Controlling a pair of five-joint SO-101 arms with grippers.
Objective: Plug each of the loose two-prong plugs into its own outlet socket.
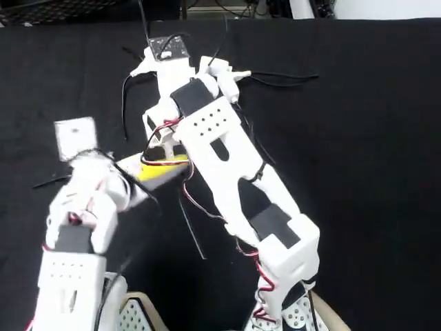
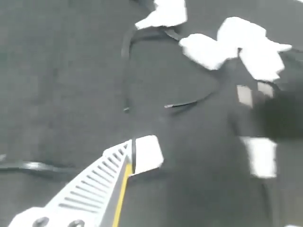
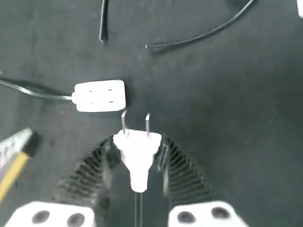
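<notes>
1. The right hand [image 3: 137, 143] is closed on a white two-prong plug [image 3: 138, 158], gripping its body from both sides; the two bare prongs stick out ahead of the hand
2. The white outlet socket [image 3: 99, 96] lies flat on the black counter [image 3: 227, 118], just ahead of the prongs and slightly off to one side, not touching them; its black cable [image 3: 33, 91] runs away sideways
3. The left hand [image 2: 131, 158] hangs low over the counter near that socket; it is open
4. Loose cable ends [image 3: 203, 32] lie farther ahead of the right hand
</notes>
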